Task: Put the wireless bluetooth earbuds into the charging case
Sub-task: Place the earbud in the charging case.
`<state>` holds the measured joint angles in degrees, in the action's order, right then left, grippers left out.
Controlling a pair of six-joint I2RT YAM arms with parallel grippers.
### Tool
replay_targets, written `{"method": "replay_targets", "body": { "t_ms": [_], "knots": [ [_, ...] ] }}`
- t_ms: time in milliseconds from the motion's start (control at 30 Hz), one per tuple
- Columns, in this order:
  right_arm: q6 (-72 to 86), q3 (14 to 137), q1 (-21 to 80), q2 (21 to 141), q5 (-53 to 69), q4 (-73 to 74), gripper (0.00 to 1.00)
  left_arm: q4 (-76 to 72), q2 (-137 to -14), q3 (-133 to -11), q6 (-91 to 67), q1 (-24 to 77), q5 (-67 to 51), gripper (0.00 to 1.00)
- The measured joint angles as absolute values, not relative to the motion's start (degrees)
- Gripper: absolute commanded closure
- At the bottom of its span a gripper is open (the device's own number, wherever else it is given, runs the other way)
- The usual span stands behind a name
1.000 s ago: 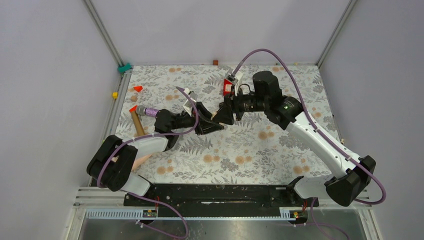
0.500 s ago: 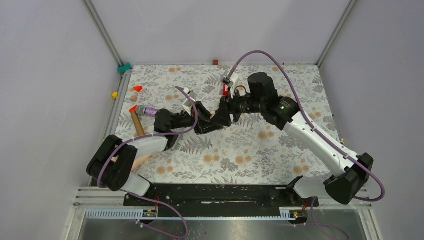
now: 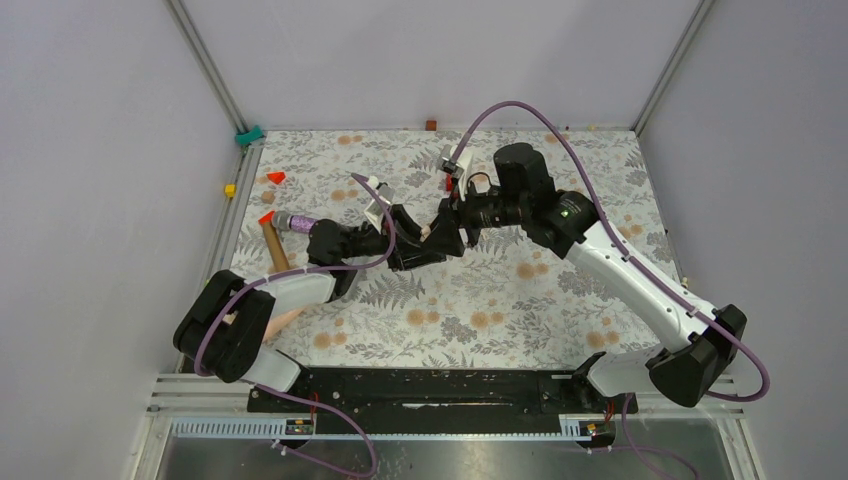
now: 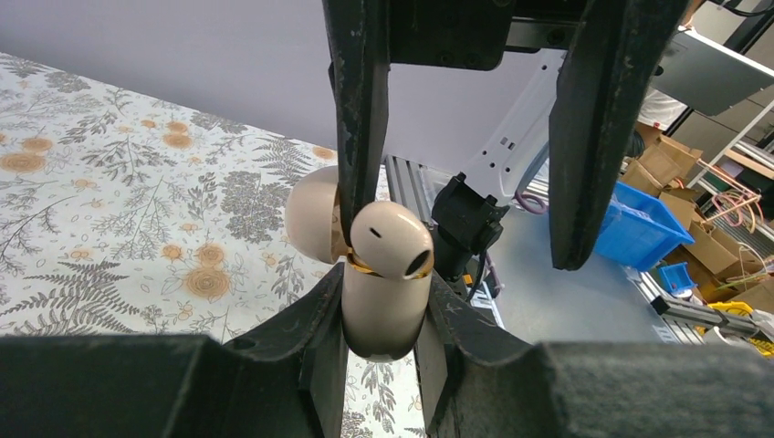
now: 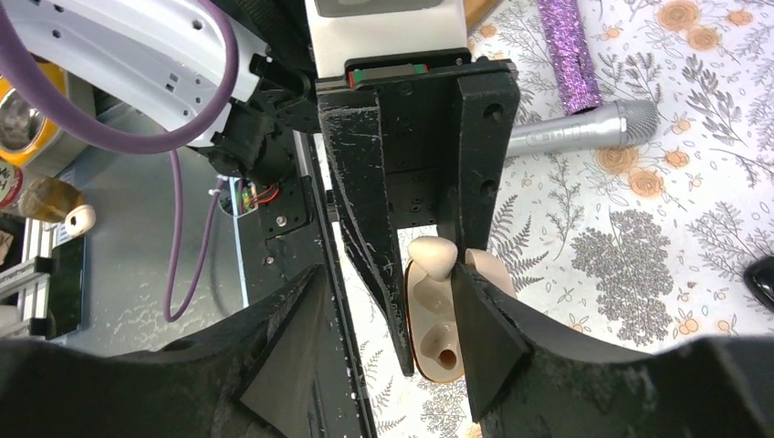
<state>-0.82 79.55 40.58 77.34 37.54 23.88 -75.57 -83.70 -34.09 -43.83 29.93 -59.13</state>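
The charging case (image 4: 383, 306) is beige, not black, and stands upright, clamped between my left gripper's (image 4: 383, 315) fingers. Its lid (image 4: 308, 214) is swung open to the left. One beige earbud (image 4: 391, 239) sits in the case, its head above the gold rim. In the right wrist view the case (image 5: 427, 315) shows that earbud (image 5: 432, 257) in the far slot and the near slot (image 5: 444, 356) empty. My right gripper (image 5: 388, 283) is open and empty; its fingers (image 4: 358, 119) straddle the case from above. In the top view both grippers (image 3: 437, 240) meet mid-table.
A silver microphone (image 5: 584, 128) with a purple glitter handle (image 5: 566, 46) lies beyond the left arm, also in the top view (image 3: 295, 222). A wooden block (image 3: 273, 250), red cones (image 3: 275, 177) and a yellow cube (image 3: 229, 190) sit at the left. A small black thing (image 5: 762, 274) lies at the right edge.
My right gripper has barely moved; its open fingers were already straddling the held case. The left arm has stayed put.
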Motion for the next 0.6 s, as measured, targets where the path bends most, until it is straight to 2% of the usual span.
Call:
{"method": "replay_targets", "body": {
  "t_ms": [300,600],
  "knots": [
    [-3.7,79.9,40.6,77.7,40.5,24.6,0.44,-76.9,-83.7,-34.1,-45.1,29.9,-61.9,1.0],
    [-4.7,80.4,40.6,77.8,41.7,25.1,0.4,-77.6,-83.7,-34.1,-45.6,29.9,-62.8,1.0]
  ]
}}
